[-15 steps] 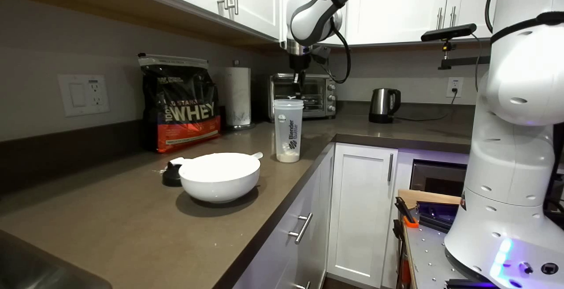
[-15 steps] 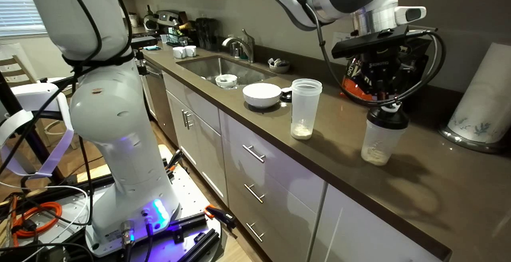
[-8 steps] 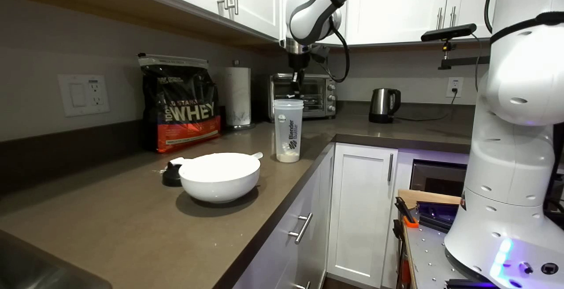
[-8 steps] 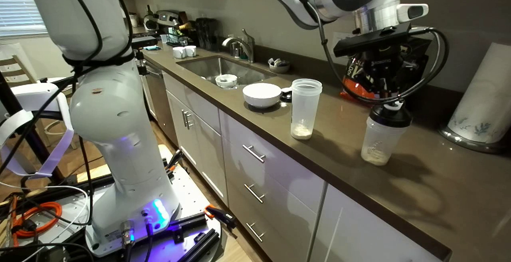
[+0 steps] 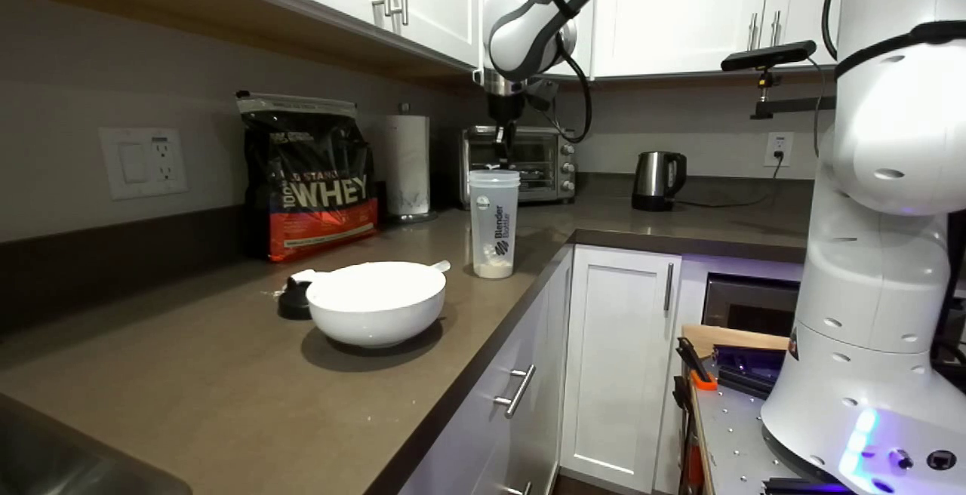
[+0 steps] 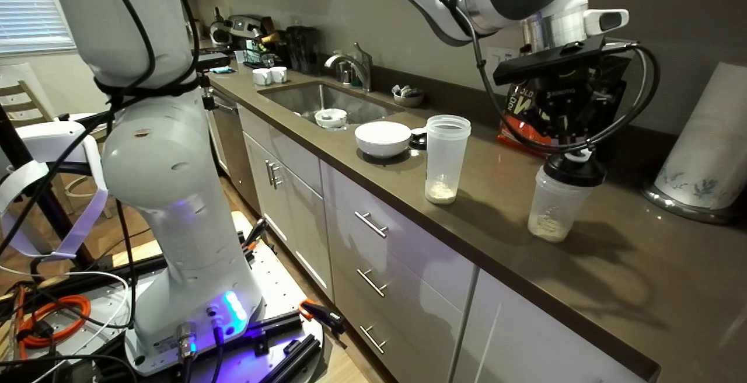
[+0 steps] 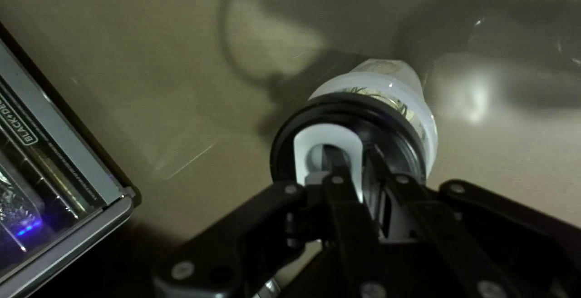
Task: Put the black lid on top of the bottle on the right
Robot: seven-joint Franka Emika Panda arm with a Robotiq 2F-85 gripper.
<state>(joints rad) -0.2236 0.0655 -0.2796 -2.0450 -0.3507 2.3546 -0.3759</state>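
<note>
The fingers (image 7: pixel 341 198) are nearly together, one side of a white loop (image 7: pixel 327 133) caught between them, and that loop tops the black lid (image 6: pixel 575 171)! The lid is over the mouth of the right-hand shaker bottle (image 6: pixel 551 211), but off-centre: in the wrist view a crescent of pale rim shows past the black edge. Touching the rim or just above it? Impossible to tell from here. Down inside that translucent bottle, on the tabletop (image 6: pixel 688 266), there's a shallow layer of pale powder (image 6: pixel 547 230).

Near it stands the left-hand shaker bottle (image 6: pixel 447 155), open at the top, a low clumpy heap (image 6: pixel 440 193) at its base, its dark Blender Bottle lettering plain in an exterior view. Over to the white bowl (image 5: pixel 377 312): a small pale tab (image 5: pixel 442 265) shows at its rim, the inside too bright to read. Just beside it, a second black lid (image 5: pixel 293 302).

A big bag of whey (image 5: pixel 313 178) stands next to the paper towel roll (image 5: pixel 409 167). In the sink (image 6: pixel 300 100) there's a white dish (image 6: pixel 331 117); beside the sink, a small bowl (image 6: pixel 407 101) of items too small to name. And behind the glass of the toaster oven (image 7: pixel 54 123), something silvery and crumpled!
</note>
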